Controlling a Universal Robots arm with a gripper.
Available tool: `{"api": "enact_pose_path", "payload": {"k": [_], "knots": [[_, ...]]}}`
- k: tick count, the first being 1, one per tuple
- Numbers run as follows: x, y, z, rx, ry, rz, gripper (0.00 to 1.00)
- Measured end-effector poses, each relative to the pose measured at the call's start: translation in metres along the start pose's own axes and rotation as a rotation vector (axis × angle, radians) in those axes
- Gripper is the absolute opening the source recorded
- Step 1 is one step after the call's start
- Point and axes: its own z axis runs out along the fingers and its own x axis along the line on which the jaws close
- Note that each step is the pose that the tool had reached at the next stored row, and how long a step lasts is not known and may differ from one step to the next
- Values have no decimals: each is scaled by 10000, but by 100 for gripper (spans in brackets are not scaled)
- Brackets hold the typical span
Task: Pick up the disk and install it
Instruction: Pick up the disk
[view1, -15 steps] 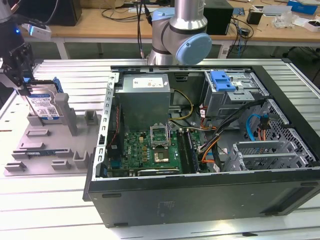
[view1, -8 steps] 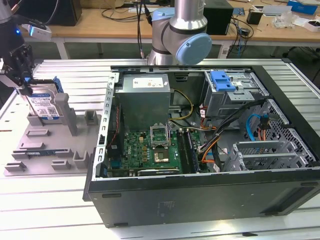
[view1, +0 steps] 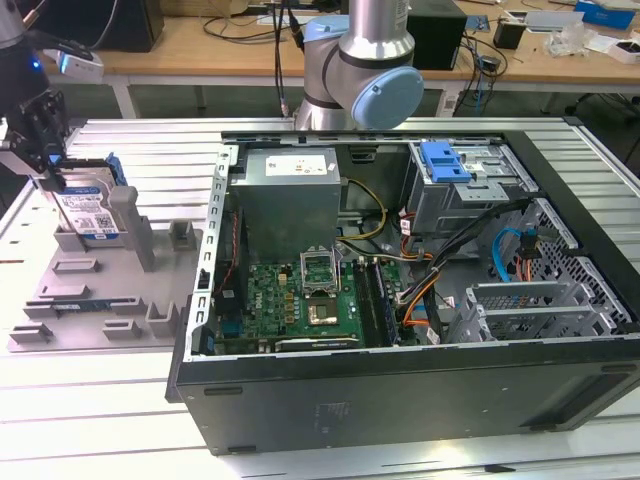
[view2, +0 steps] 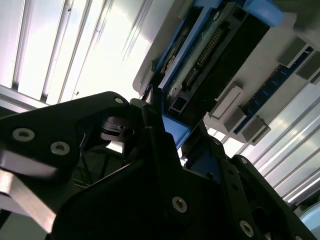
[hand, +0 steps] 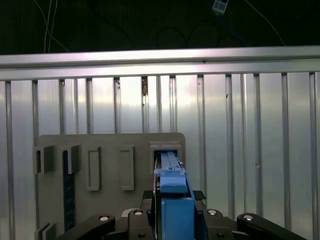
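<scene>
The disk (view1: 88, 212) stands upright on its edge in a slot of the grey holder plate (view1: 100, 300) at the exterior view's left. Its white-and-blue label faces the camera, and a blue frame runs round its edges. My gripper (view1: 48, 178) comes down on its top edge from above. In both wrist views the disk's blue frame (hand: 173, 197) (view2: 200, 55) sits between the black fingers (view2: 150, 150), which press against both of its sides. The gripper (hand: 174, 222) (view2: 177, 132) is shut on the disk. The disk's lower part rests in the holder (hand: 110, 150).
An open computer case (view1: 400, 385) lies to the exterior view's right of the holder, with a motherboard, cables and a grey power supply box (view1: 290, 190) inside. Its drive bay carries a blue tab (view1: 445, 160) at the far side. The arm's base (view1: 360, 70) stands behind the case.
</scene>
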Motion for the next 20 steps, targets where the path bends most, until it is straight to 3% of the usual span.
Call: {"api": "enact_pose_path", "payload": {"k": [20], "knots": [[2,4,7,1,0,0,36]]}}
